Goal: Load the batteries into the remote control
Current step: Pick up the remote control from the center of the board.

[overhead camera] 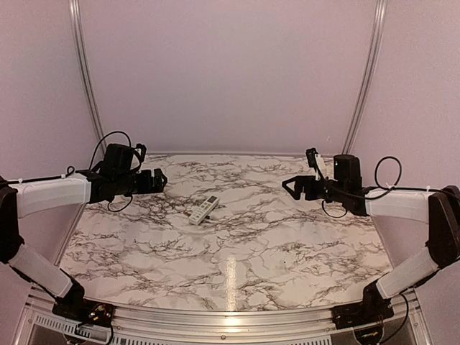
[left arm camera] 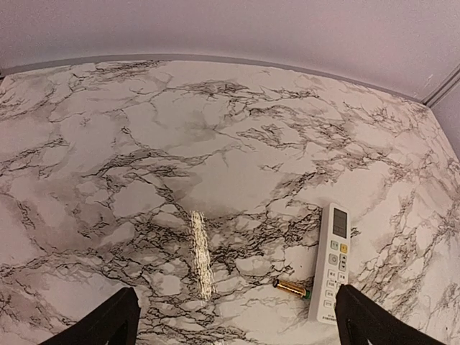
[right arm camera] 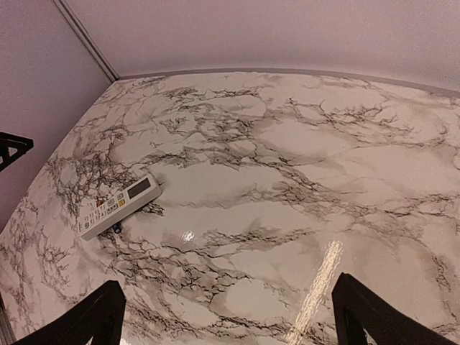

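Remote control [overhead camera: 204, 209] lies buttons-up, mid worktop [overhead camera: 287, 251], left of centre. 2 batteries just beside it (one on each long side). Left gripper [overhead camera: 157, 180] and right gripper [overhead camera: 293, 185] wide, empty, raised. Likely first: pinch remote's long edges squarely, flip it.

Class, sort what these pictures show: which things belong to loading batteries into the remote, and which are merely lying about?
Belongs to the job:
remote control, face up
two batteries beside it

Merely there:
marble table
metal wall rails
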You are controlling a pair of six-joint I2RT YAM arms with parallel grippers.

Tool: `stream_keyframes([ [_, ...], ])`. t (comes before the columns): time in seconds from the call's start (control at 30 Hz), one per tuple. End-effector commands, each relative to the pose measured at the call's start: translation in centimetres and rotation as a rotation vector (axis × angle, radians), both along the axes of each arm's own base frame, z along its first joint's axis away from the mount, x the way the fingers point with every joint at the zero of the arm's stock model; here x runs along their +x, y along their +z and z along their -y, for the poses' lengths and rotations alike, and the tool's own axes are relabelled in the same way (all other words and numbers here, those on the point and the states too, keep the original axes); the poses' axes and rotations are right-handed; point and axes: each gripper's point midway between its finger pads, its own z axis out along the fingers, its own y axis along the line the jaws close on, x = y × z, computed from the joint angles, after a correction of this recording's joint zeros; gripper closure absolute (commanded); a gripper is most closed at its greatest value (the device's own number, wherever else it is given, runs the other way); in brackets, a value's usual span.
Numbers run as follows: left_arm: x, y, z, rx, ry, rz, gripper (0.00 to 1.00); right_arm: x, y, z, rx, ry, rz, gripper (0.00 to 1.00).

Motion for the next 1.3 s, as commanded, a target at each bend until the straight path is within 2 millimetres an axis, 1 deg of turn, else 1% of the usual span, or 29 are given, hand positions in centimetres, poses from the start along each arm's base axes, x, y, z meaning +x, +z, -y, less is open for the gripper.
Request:
stream_keyframes([
  [0.0,0.1,0.0,1.3,0.056,-0.073,-0.021,0.01,0.0,0.8,-0.6,-0.007,0.016,0.011,0.01],
  [0.13,-0.2,-0.7,4.0,0.143,-0.156,-0.054,0.01,0.1,0.7,-1.3,0.002,0.050,-0.010,0.01],
  [0.27,-1.0,-3.0,7.2,0.241,-0.245,-0.093,0.01,-0.4,1.4,-1.8,0.035,0.082,0.028,0.01],
  [0.4,-1.9,-4.6,10.1,0.297,-0.298,-0.115,0.01,-0.2,1.7,-1.8,0.045,0.076,0.038,0.01],
  [0.5,-2.3,-5.5,12.1,0.343,-0.330,-0.121,0.04,-0.3,1.6,-2.1,0.052,0.096,0.036,0.01],
  [0.57,-2.4,-5.9,13.1,0.376,-0.343,-0.122,0.06,-0.2,1.4,-2.1,0.050,0.095,0.032,0.01],
  [0.73,-1.8,-6.9,14.2,0.428,-0.336,-0.134,0.15,-0.3,1.0,-1.9,0.035,0.092,0.026,0.01],
  [0.77,-1.6,-7.4,14.1,0.444,-0.328,-0.141,0.17,-0.4,0.9,-1.8,0.031,0.091,0.025,0.01],
  [0.93,-1.1,-8.6,14.1,0.479,-0.311,-0.163,0.20,-0.7,0.4,-1.5,0.020,0.082,0.022,0.01],
  [1.03,-0.7,-8.8,14.2,0.484,-0.298,-0.162,0.22,-0.9,0.1,-1.6,0.021,0.085,0.014,0.01],
  [1.2,-0.3,-9.6,14.8,0.479,-0.296,-0.176,0.26,-1.0,-0.2,-1.6,0.023,0.085,0.006,0.01],
  [1.27,-0.2,-10.2,15.0,0.486,-0.303,-0.193,0.29,-1.1,-0.2,-1.6,0.024,0.088,0.004,0.01],
])
